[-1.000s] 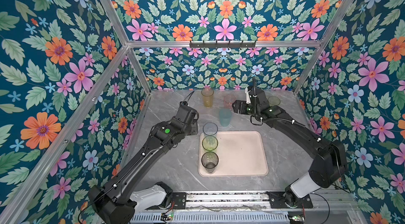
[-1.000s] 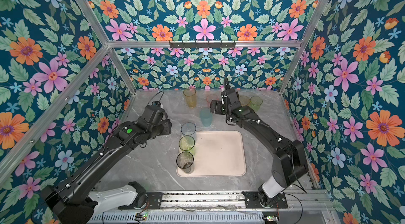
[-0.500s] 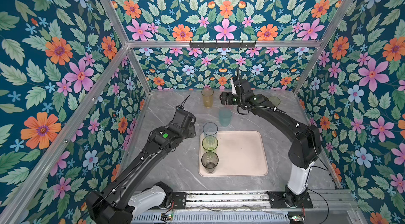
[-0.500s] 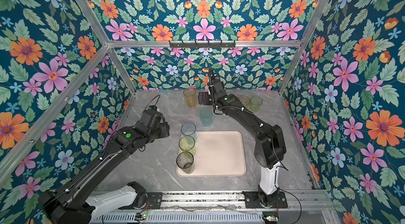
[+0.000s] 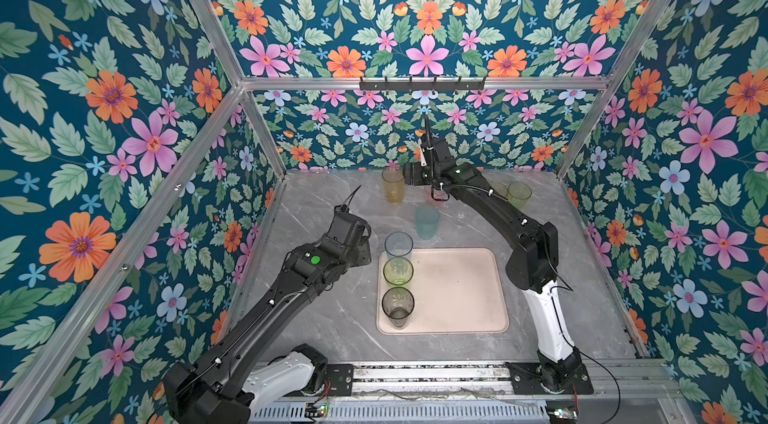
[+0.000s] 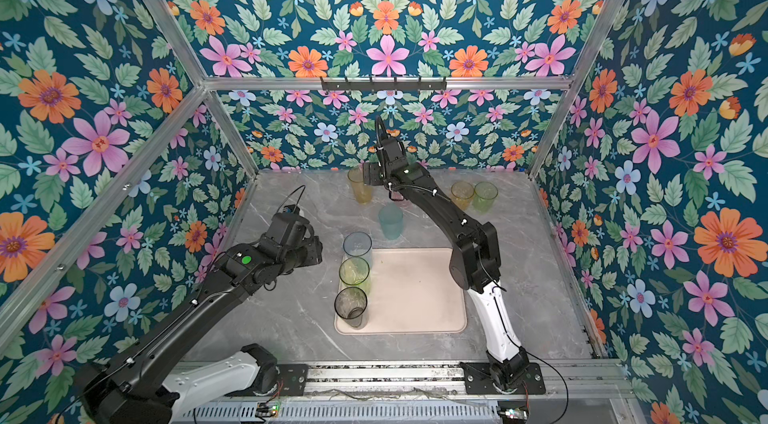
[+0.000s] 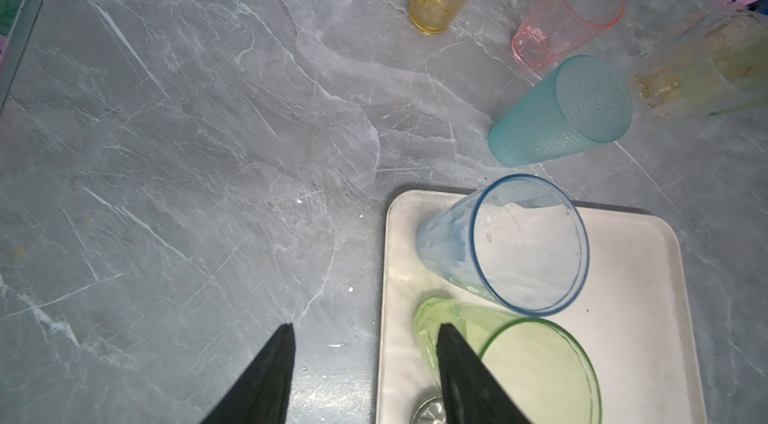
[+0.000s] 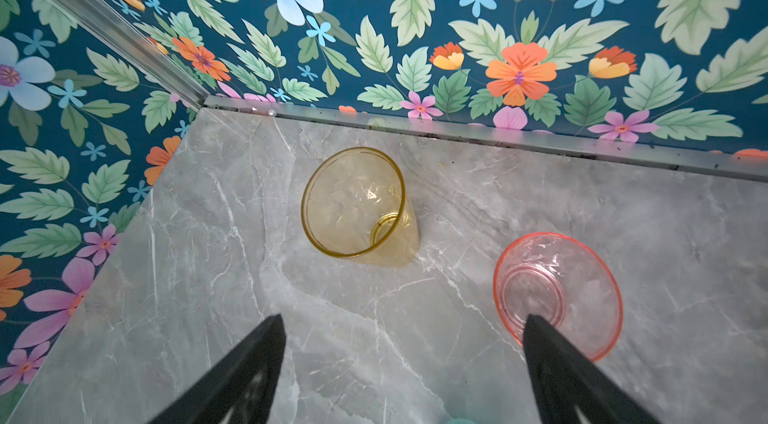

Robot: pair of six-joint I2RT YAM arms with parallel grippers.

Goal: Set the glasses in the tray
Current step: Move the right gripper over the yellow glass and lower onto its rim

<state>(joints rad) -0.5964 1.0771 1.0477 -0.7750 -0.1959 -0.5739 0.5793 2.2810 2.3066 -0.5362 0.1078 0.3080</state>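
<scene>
- Left wrist view looks down on the near part of the scene. The tray point(image 7: 648, 276) lies on the table point(image 7: 187, 152). The yellow-green glass point(image 7: 536, 364) and the blue-grey glass point(image 7: 511, 243) stand upright inside it, along its left edge.
- At the nearest corner of that same edge stands the smoky dark glass point(image 5: 397, 306). In both top views these three glasses make one column, and the rest of the tray is bare.
- The left jaws are spread about halfway and pinch nothing. They hang over the table just beside the tray's left edge, near the yellow-green glass.
- Just beyond the far edge of the tray, the teal glass point(image 5: 427, 222) is on the table. It seems to stand mouth up.
- Farther, toward the right side, the short amber glass point(image 6: 462, 195) and the short green glass point(image 6: 485, 195) stand side by side on the table.
- Near the back wall, the tall amber glass point(image 8: 357, 206) and the pink glass point(image 8: 557, 297) stand upright on the table.
- The right jaws are spread wide and empty, and they hover above the table between these two glasses. In the right wrist view one jaw covers a part of the pink rim. I cannot tell if it touches.
- My judgement is that about one third of the task is done. Three glasses are in the tray and at least five wait outside it. I cannot find a clear glass with certainty.
</scene>
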